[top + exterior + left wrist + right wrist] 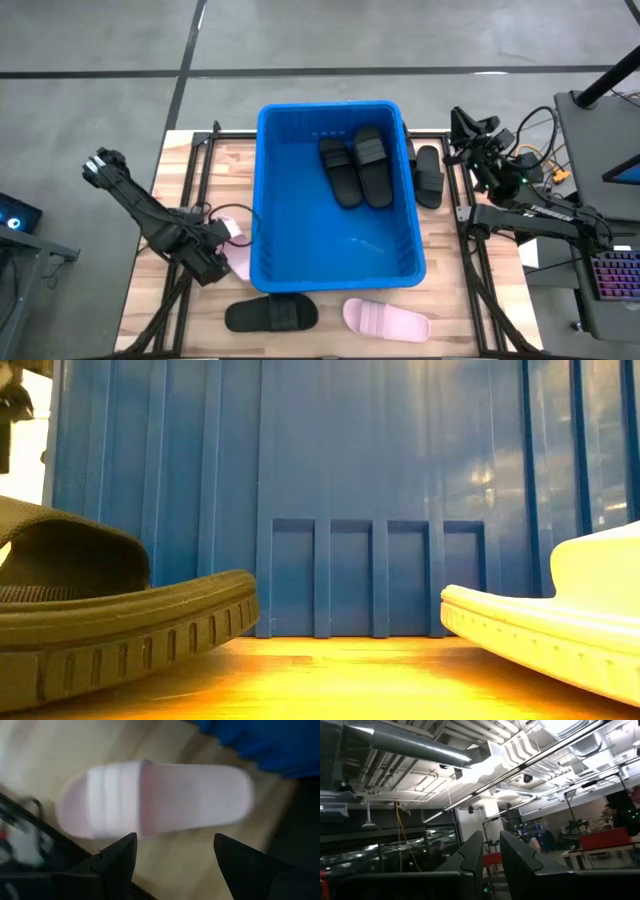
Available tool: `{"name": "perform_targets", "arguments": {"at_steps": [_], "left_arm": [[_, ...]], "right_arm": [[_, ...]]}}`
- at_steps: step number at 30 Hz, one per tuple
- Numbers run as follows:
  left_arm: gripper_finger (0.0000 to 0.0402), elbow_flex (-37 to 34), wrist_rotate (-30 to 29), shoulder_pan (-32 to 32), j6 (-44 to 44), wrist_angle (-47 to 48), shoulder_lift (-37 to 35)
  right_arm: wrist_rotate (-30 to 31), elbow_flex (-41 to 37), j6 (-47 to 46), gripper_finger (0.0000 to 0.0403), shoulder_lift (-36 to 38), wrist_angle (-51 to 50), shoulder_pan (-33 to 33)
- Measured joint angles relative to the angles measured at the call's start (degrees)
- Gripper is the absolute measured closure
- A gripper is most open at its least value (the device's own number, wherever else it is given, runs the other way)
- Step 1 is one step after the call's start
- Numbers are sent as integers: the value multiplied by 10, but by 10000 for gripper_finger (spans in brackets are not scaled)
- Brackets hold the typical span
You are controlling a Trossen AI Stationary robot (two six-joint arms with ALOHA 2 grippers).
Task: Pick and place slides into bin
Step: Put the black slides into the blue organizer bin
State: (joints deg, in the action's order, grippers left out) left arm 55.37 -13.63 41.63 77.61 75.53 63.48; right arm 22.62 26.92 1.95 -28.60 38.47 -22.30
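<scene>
The blue bin (335, 265) stands mid-table with two black slides (355, 165) lying on its floor. A pink slide (160, 800) lies flat on the wood beside the bin's left wall. My left gripper (175, 837) hangs open above it, pointing down, its fingers clear of the slide. Another black slide (429, 175) lies outside the bin's right wall. A black slide (271, 315) and a second pink slide (386, 320) lie near the front edge. My right gripper (491, 842) is at the far right, tilted upward, its fingers close together with nothing between them.
Black frame rails (195, 185) run along both sides of the wooden table (200, 165). In the low view the bin's near wall (380, 490) fills the background, with the black slide (100, 620) on one side and the pink slide (560, 630) on the other. Cables and gear crowd the right.
</scene>
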Motion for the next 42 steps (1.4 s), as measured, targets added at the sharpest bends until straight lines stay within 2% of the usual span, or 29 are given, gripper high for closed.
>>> {"name": "perform_targets", "arguments": {"at_steps": [6, 10, 14, 21, 26, 31, 37, 42], "left_arm": [[153, 57, 56, 0, 179, -18, -2], [153, 69, 59, 0, 273, -117, -2], [153, 69, 52, 1, 309, -263, 21], [153, 81, 36, 1, 317, -435, 124], [153, 132, 35, 4, 317, -450, 215], [153, 177, -12, 6, 317, -446, 283], [153, 204, -50, 9, 346, -434, 327], [153, 222, -48, 17, 354, -407, 342]], "right_arm": [[2, 0, 59, 346, 0, 0, 0], [52, 0, 121, 346, 0, 0, 0], [114, 0, 158, 346, 0, 2, 0], [120, 0, 196, 346, 1, 3, 0], [119, 0, 184, 346, 1, 4, 0], [115, 0, 177, 346, 1, 4, 0], [115, 0, 176, 346, 1, 4, 0], [115, 0, 181, 346, 1, 4, 0]]}}
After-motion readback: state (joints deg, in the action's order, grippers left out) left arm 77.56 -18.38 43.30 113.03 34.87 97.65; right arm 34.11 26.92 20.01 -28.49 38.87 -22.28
